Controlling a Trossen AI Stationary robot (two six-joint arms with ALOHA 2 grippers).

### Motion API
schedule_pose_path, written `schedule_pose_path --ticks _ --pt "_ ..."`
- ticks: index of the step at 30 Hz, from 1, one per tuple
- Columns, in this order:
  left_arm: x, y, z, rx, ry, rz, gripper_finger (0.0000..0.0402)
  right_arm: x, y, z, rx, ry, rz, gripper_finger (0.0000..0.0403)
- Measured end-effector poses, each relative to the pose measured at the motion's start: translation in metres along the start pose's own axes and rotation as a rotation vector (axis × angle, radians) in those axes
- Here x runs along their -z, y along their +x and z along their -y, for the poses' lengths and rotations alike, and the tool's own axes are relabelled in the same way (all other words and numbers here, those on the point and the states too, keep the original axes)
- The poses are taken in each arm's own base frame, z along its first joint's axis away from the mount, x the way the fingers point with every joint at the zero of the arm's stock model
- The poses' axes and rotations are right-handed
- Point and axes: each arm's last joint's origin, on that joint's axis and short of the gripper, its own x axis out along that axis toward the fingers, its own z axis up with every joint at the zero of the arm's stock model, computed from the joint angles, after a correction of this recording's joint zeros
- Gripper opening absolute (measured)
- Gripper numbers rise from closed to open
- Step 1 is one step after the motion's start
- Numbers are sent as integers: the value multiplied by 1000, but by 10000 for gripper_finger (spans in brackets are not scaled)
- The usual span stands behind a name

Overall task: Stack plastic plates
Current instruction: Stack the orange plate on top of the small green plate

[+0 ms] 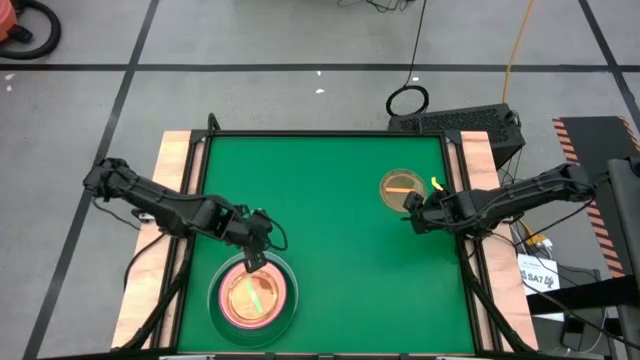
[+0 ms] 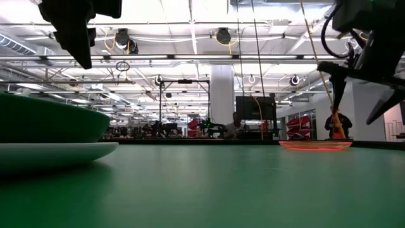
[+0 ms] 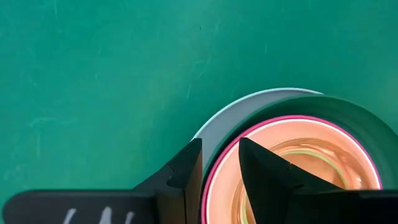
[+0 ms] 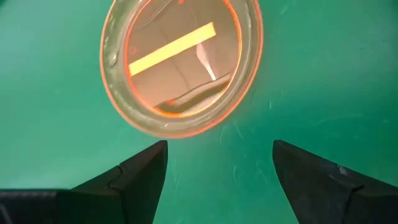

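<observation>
A stack of plastic plates (image 1: 252, 296) stands near the table's front left. A pale mint plate (image 3: 217, 121) is at the bottom, with a dark green one (image 3: 339, 109) on it and a hot pink one (image 3: 214, 180) inside that. Smaller translucent dishes (image 3: 311, 158) lie in the middle. My left gripper (image 3: 221, 168) hangs open above the stack's far rim, pointing down, clear of it in the low view (image 2: 81, 54). A small translucent orange plate (image 4: 180, 65) lies flat at the far right (image 1: 402, 188). My right gripper (image 4: 219, 158) stands open just beside it, above the mat (image 1: 411, 216).
Green mat (image 1: 330, 230) lies bare between the stack and the orange plate. Wooden strips (image 1: 172, 170) border the mat on the left and right. A small yellow bit (image 1: 436, 184) sticks up from my right gripper's wrist. A black box (image 1: 470, 122) sits beyond the far right corner.
</observation>
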Motion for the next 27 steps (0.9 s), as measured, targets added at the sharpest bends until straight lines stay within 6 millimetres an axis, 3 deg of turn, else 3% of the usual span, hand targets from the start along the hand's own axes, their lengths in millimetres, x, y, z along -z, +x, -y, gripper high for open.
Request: schedule_pose_path --ticks 16,27 --pt "-3 0 -3 -4 -26 4 113 -4 53 20 -36 167 16 278" --pt "-3 1 -3 -4 -23 4 113 -10 61 18 -87 241 82 198"
